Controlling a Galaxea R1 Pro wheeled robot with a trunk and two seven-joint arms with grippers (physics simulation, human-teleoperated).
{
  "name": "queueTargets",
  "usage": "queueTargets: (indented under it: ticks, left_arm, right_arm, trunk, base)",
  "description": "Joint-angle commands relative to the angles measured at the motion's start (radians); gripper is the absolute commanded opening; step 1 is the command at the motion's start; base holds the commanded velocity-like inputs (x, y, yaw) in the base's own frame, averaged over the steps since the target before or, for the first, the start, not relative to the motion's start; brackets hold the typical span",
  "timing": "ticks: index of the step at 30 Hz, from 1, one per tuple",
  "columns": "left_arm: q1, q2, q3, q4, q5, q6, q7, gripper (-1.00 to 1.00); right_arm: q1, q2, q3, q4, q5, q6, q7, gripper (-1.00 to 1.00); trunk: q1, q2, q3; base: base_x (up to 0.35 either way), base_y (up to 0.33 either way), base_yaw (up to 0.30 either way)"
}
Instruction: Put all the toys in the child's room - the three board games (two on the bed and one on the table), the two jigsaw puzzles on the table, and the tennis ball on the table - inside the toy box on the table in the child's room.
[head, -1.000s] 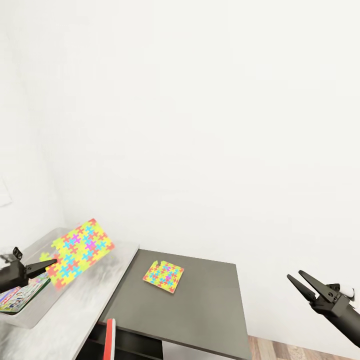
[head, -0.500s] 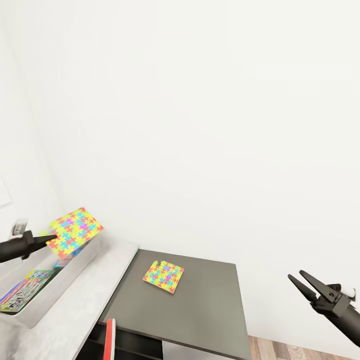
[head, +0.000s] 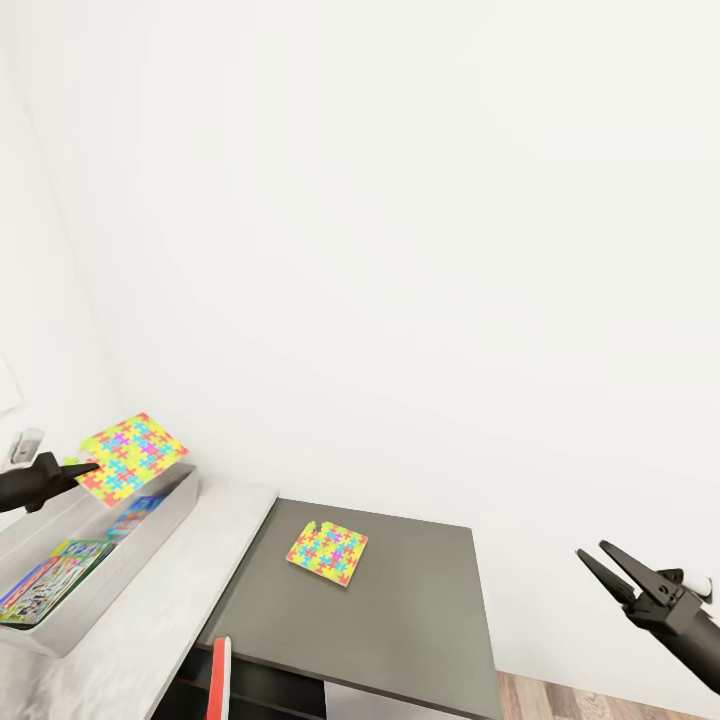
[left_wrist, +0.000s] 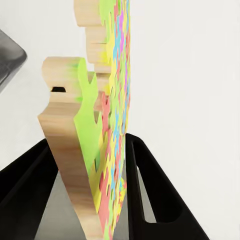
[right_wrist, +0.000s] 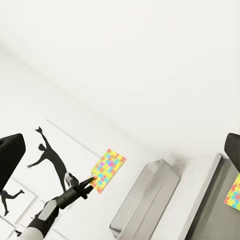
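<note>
The white wall (head: 420, 250) takes up most of the head view. At 7 o'clock lies the pale grey surface (head: 190, 610), joined at 6 o'clock to the lower dark grey surface (head: 400, 630).

The toy box (head: 120, 570) sits on the pale surface at 8 o'clock, a shallow grey bin holding two board games: a white one with a colourful border (head: 45, 585) nearer the camera, and a blue one (head: 138, 512) at its far end.

The left gripper (head: 85, 467) is at 9 o'clock above the box, its fingers (left_wrist: 155, 200) pinching one edge of a puzzle (head: 130, 457). That slab hangs tilted in the air over the far end of the box, apart from it; the left wrist view shows it edge-on, wood-backed, clamped between both black fingers. The right wrist view also shows it (right_wrist: 107, 170) on the gripper's tip, against the wall beside a black silhouette poster (right_wrist: 50, 157).

The right gripper (head: 600, 563) is at 4 o'clock, past the dark surface's edge, fingers spread and holding nothing.

A second puzzle (head: 327, 552) lies flat on the dark surface, near its far left corner, well apart from the box.
</note>
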Motion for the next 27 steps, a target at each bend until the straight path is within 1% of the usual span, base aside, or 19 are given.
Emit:
queueTargets:
  ticks: [1, 7, 15, 27]
  left_arm:
    - [0.000, -0.002, 0.008, -0.001, -0.005, 0.003, 0.000, -1.00]
    - [0.000, -0.004, 0.038, -0.004, -0.009, 0.004, 0.034, -1.00]
    - [0.000, -0.004, 0.041, -0.004, -0.010, 0.003, 0.044, -1.00]
    - [-0.001, -0.005, 0.043, -0.004, -0.009, 0.001, 0.113, -1.00]
  right_arm:
    - [0.000, -0.002, 0.000, 0.000, -0.003, 0.005, 0.000, 1.00]
    - [0.000, -0.007, 0.001, 0.001, -0.003, 0.005, 0.002, 1.00]
    - [0.000, -0.010, 0.001, 0.001, -0.004, 0.006, 0.002, 1.00]
    - [0.000, -0.011, 0.001, 0.000, -0.003, 0.010, -0.002, 1.00]
  trunk:
    - [0.000, -0.001, 0.000]
    - [0.000, -0.001, 0.000]
    - [0.000, -0.001, 0.000]
    - [0.000, -0.001, 0.000]
  base:
    - [0.000, 0.000, 0.000]
    - [0.000, 0.000, 0.000]
    - [0.000, 0.000, 0.000]
    - [0.000, 0.000, 0.000]
